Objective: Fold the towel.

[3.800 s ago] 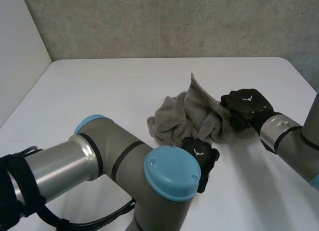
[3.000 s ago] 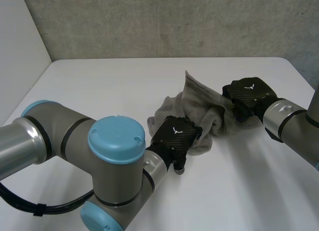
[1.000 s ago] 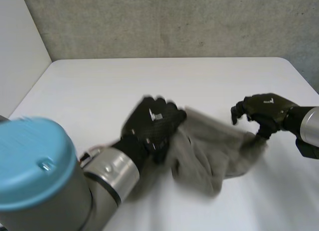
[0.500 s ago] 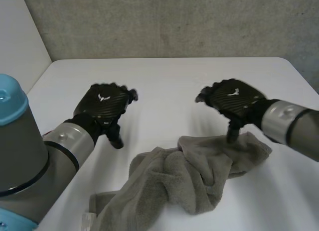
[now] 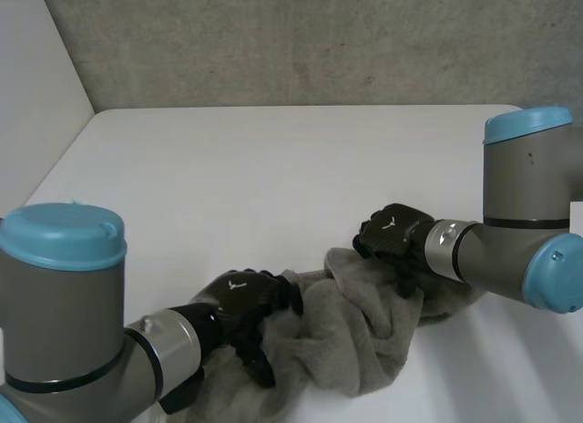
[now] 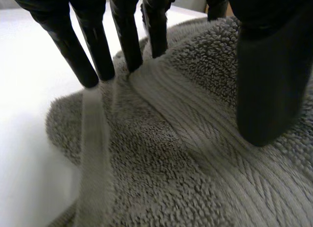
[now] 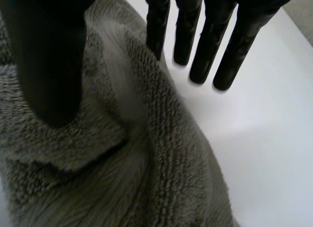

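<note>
Our left hand (image 5: 244, 295) and right hand (image 5: 393, 236), hovering moments ago, now straddle opposite edges of the crumpled grey towel (image 5: 351, 336), fingers straight, nothing pinched; a regrasp seems imminent.

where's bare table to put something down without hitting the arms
The table is bare from the far wall down to the towel. Crowded at the near edge: left hand and right hand at the towel's two ends.

A: Free room?
B: Far half of the desk (image 5: 273, 168) is bare, so passage there is unobstructed.
A: Obstacles?
B: Crumpled towel (image 5: 355, 341) near the front edge, with the left hand (image 5: 246, 300) and right hand (image 5: 392, 236) at either end. Left arm (image 5: 64, 295) blocks the near-left corner, right arm (image 5: 528, 195) the right side.
</note>
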Tool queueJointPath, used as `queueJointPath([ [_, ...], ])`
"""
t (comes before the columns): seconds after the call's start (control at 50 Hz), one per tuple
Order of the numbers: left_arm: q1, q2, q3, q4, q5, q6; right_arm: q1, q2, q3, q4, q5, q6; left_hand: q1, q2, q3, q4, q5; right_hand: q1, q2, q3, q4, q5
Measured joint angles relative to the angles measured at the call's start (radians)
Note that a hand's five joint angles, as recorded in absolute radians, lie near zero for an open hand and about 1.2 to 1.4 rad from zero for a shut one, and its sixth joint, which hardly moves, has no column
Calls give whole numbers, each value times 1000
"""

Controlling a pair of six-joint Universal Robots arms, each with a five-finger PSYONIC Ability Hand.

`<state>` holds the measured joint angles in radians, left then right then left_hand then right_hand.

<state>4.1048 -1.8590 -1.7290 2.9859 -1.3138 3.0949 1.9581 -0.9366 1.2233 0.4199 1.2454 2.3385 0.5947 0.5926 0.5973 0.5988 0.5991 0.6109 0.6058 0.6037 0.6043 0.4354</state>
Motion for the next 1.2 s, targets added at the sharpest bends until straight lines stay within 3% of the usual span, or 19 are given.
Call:
queueJointPath([
  [0.06, -8, -23, 5, 3, -15, 5, -1, 13, 0, -5, 7, -1, 301, 299, 301, 309, 291, 255, 267, 263, 246, 236],
  [0.12, -13, -51, 14, 6, -47, 13, -1, 27, -9, -8, 15, 0, 812, 795, 808, 819, 788, 627, 638, 629, 629, 626],
  [0.14, -13, -60, 20, 7, -61, 16, -1, 32, -14, -9, 19, 2, 845, 874, 887, 884, 855, 688, 705, 705, 701, 699],
  [0.24, -11, -94, 75, 16, -130, 26, 0, 43, -51, -30, 43, 13, 845, 899, 933, 918, 883, 702, 710, 736, 738, 724],
  [0.32, 1, -113, 206, 22, -203, 65, 6, 27, -120, -169, 83, 58, 845, 900, 935, 918, 883, 704, 710, 738, 738, 724],
  [0.42, 42, -108, 411, 74, -274, 136, 14, -70, -125, -491, 108, 178, 845, 900, 938, 918, 884, 705, 710, 738, 738, 724],
  [0.5, 80, -59, 514, 218, -318, 168, 13, -196, -24, -805, 112, 339, 845, 900, 938, 918, 885, 705, 710, 738, 738, 724],
  [0.58, 90, 25, 495, 362, -344, 164, 8, -277, 70, -926, 110, 447, 845, 900, 938, 918, 885, 705, 710, 742, 738, 724],
  [0.74, 87, 116, 279, 428, -347, 154, -7, -320, 153, -722, 57, 473, 845, 909, 939, 918, 885, 705, 710, 744, 738, 724],
  [0.92, 76, 130, -77, 360, -313, 288, -121, -313, 251, -278, -84, 199, 845, 914, 941, 918, 885, 705, 710, 744, 738, 724],
  [0.96, 69, 128, -132, 342, -308, 344, -149, -313, 278, -202, -92, 121, 842, 911, 935, 915, 882, 622, 635, 647, 645, 638],
  [1.02, 50, 125, -179, 302, -304, 415, -175, -322, 306, -140, -90, 50, 372, 412, 445, 409, 408, 128, 127, 151, 148, 137],
  [1.08, 28, 130, -188, 260, -301, 452, -185, -340, 321, -120, -83, 28, 201, 207, 203, 199, 195, -294, -295, -280, -283, -329],
  [1.2, -3, 191, -148, 203, -302, 462, -182, -382, 345, -130, -81, 69, 64, 61, 50, 61, 40, -378, -354, -355, -352, -377],
])
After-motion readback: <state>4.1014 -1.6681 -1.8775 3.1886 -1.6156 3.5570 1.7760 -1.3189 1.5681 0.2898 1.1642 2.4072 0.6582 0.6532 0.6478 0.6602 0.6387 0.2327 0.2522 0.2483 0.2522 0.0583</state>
